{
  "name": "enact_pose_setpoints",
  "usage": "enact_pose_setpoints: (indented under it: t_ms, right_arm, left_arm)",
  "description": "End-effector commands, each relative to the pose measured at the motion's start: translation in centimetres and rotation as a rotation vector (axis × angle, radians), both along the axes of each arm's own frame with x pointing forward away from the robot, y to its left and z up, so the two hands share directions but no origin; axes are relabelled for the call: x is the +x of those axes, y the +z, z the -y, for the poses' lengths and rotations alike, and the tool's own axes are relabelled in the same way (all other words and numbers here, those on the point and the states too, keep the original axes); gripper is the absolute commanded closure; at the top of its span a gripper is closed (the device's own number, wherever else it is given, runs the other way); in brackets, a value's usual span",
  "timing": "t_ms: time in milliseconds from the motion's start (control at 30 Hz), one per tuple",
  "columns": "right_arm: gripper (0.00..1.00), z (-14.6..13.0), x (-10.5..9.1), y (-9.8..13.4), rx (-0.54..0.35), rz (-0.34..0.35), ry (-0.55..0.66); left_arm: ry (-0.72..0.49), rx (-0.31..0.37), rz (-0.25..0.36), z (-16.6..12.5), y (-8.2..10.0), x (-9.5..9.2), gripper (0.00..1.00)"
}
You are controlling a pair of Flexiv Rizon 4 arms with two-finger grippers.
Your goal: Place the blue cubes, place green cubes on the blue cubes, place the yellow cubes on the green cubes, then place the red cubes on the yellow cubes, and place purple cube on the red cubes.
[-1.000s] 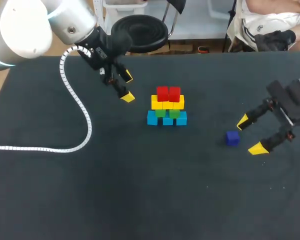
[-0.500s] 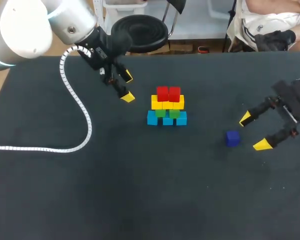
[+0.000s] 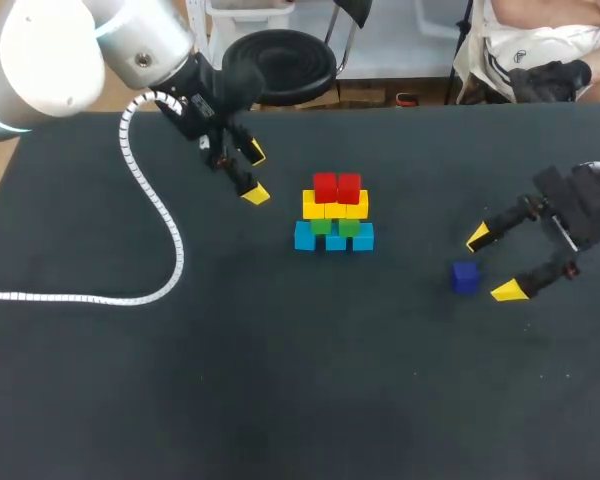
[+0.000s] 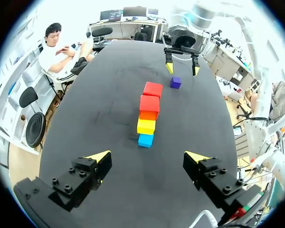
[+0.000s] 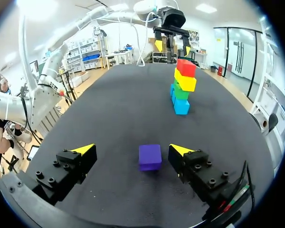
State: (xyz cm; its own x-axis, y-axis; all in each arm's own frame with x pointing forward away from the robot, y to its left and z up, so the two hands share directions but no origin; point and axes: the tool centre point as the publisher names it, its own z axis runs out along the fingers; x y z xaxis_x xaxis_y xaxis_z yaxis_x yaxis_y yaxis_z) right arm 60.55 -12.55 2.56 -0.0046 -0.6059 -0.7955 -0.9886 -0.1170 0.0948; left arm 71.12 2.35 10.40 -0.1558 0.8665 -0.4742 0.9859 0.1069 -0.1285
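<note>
From above, the stack stands near the middle of the black table (image 3: 280, 380): three blue cubes (image 3: 334, 238) in a row at the bottom, two green cubes (image 3: 335, 226) on them, a row of yellow cubes (image 3: 335, 208) over the green, and two red cubes (image 3: 337, 186) side by side on top. The purple cube (image 3: 465, 277) is not on the stack; it lies on the cloth to the stack's right and a little nearer the robot, well apart from it. The right gripper (image 3: 492, 264) sits just beyond that cube on the side away from the stack, fingers spread wide and pointing toward it, holding nothing. The left gripper (image 3: 255, 174) hangs to the stack's left and slightly behind it, apart from it, also spread wide and empty, with a white coiled cable (image 3: 160, 215) trailing from its arm across the table farther left of the stack. In the left wrist view, that gripper's two fingers stand far apart with only bare cloth between them, and the stack rises ahead of them, seen end-on, with the purple cube and the other gripper beyond the stack. In the right wrist view, the purple cube rests flat between the wide fingers, closer to one than the other, and as far as I can see touched by neither; the stack stands farther ahead with the left gripper behind it.
</note>
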Motion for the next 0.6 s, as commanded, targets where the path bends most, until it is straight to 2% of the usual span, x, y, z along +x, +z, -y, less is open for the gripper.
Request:
enact_pose_setpoints:
  t_ms: [33, 300, 500, 600]
  right_arm:
    - [0.0, -0.5, 1.2, -0.4, 0.01, -0.008, 0.02]
    - [0.0, -1.6, 1.8, -0.6, 0.024, -0.019, 0.03]
    - [0.0, -1.8, 1.6, -1.4, 0.019, -0.086, -0.013]
    - [0.0, -1.8, 1.4, -1.5, 0.036, -0.088, -0.03]
  left_arm:
    - [-0.003, -0.001, -0.001, 0.0, 0.0, 0.2, 0.0]
    - [-0.003, -0.001, -0.001, 0.0, 0.0, 0.2, 0.0]
    - [-0.003, -0.001, -0.001, 0.0, 0.0, 0.2, 0.0]
    - [-0.003, -0.001, -0.001, 0.0, 0.0, 0.2, 0.0]
